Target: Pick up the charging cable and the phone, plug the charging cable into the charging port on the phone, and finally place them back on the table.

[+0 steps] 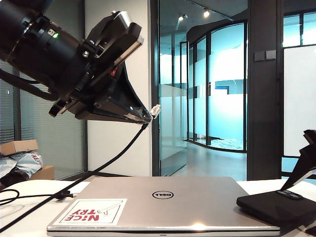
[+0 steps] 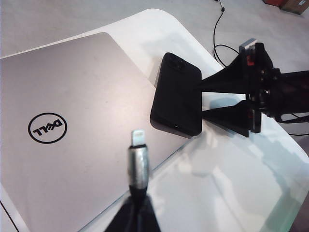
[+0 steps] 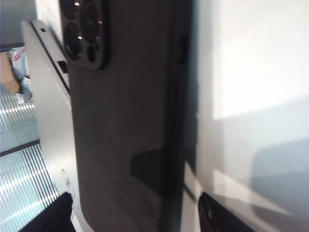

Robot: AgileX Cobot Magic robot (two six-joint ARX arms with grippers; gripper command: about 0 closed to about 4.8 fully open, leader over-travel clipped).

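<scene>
While left gripper (image 1: 148,116) hangs high, clamped on charging cable (image 1: 106,162), phone (image 1: 276,206) lies on laptop (image 1: 163,202). Left wrist: right gripper (image 2: 202,100) spread beside phone (image 2: 176,94). Right wrist: fingers (image 3: 53,212) flank phone (image 3: 125,121).

Phone (image 2: 176,94) matt black; laptop (image 2: 72,125) brushed silver metal; table (image 2: 231,179) glossy white.

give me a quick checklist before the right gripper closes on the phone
1. Left gripper shut on the charging cable, plug tip exposed: ok.
2. Right gripper open, fingers either side of the phone: ok.
3. Phone lying flat, partly on the Dell laptop: ok.
4. Charging port on the phone's short edge unobstructed: ok.
5. Fingers clear of the laptop edge: cannot tell.
6. Cable slack free on the table: ok.
</scene>
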